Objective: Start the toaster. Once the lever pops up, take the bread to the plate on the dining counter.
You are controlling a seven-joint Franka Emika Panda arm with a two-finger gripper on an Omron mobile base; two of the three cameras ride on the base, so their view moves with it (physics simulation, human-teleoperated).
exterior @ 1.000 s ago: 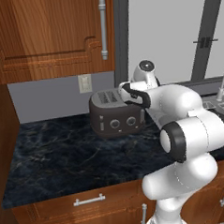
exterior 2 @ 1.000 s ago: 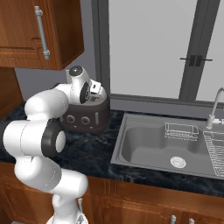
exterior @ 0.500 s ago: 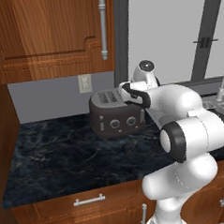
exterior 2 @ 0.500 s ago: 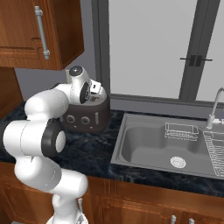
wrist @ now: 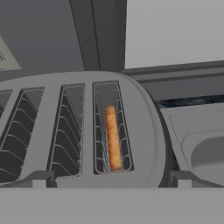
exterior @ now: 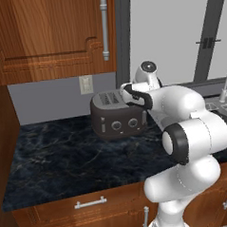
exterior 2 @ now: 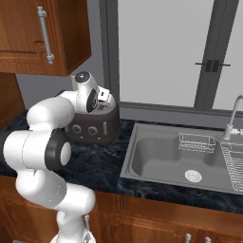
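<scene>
In the hand view the end effector shows as two small grey tips at the bottom, standing well apart with nothing between them, so it is open, poised just above the toaster. Just beyond the tips lies the toaster's rounded top with its slots, and the bread sits upright and sunk in the rightmost slot, its golden edge visible among the wire guides; the slots to its left look bare as far as they show, the leftmost being cut off by the picture's edge. To the right a corner of the sink shows past the toaster. The left base view does not show the bread: in it the arm's wrist covers the right end of the toaster, whose two silver front knobs face the camera, on the dark marble tabletop. The right base view shows the toaster partly behind the arm, just left of the sink. The toaster's lever is hard to make out in any view.
</scene>
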